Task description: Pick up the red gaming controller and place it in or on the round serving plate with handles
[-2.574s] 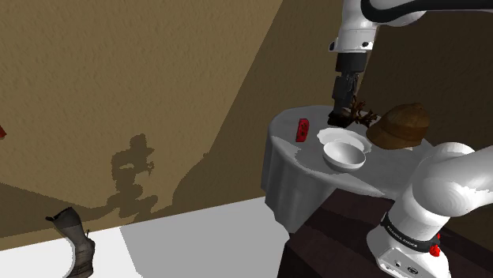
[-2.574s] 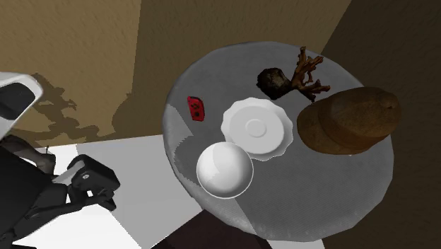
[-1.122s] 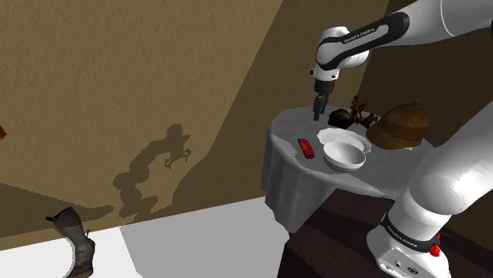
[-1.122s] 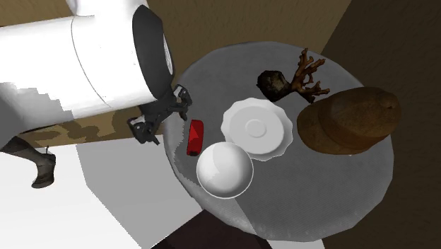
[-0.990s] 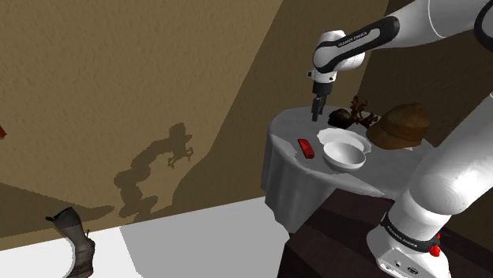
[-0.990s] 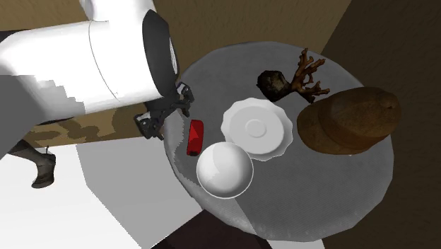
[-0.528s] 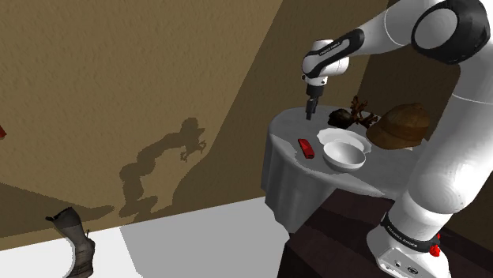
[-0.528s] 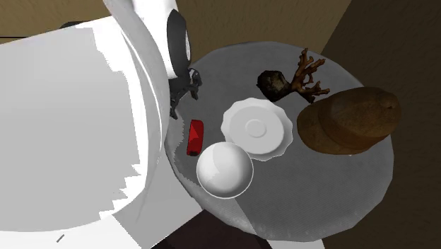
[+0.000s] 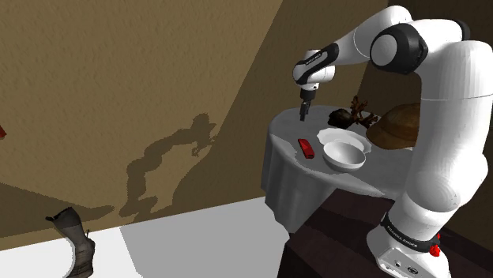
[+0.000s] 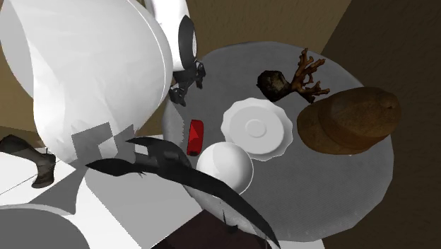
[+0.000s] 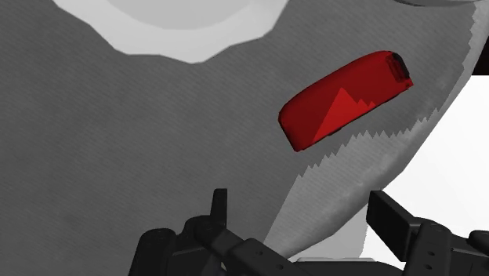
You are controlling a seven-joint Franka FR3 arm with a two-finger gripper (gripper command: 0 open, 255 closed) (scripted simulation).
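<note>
Over the round table (image 9: 286,133), downturned gripper (image 9: 302,116), fingers (image 11: 389,216) apart, near red controller (image 9: 305,148).

The arm (image 9: 447,118) stood tall at the shoulder view's right, folded over at its top and stretched down to the left. Its gripper (image 9: 302,115) hung pointing downward, the two black fingers (image 11: 389,216) spread apart.

Second exterior view: arm (image 10: 92,78) covers part of counter (image 10: 339,191) and bowl (image 10: 230,166). Wrist view: plate (image 11: 172,27) cut by frame edge. Shoulder view: hat (image 9: 395,126) partly behind arm.
</note>
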